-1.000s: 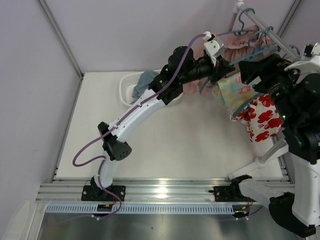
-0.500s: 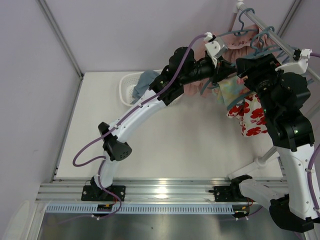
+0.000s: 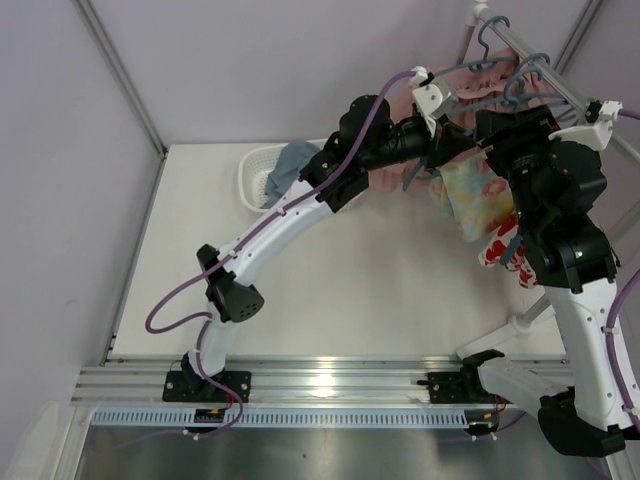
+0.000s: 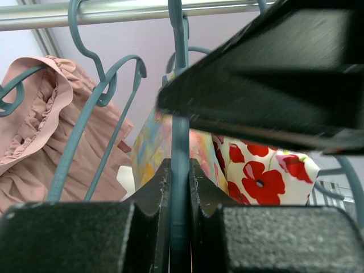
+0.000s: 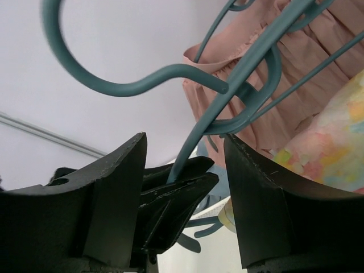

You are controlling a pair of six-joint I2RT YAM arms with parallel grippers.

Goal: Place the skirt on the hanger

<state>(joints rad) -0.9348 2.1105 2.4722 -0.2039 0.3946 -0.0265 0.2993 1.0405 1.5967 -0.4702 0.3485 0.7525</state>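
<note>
The left gripper [image 4: 180, 166] is clamped on the shoulder of the hanger [image 4: 180, 122], under the rail [image 4: 114, 12]. The skirt [image 3: 472, 196] hangs just below and behind it. The right gripper [image 5: 183, 141] is spread wide, its 2 fingers either side of the hanger's shoulder

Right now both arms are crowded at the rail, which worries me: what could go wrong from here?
The left gripper pinches the hanger only by its thin shoulder, so it might twist or slip. The open right gripper flanks the left one; closing could make them collide. Hooks of neighbouring hangers crowd the rail and might snag it.
</note>
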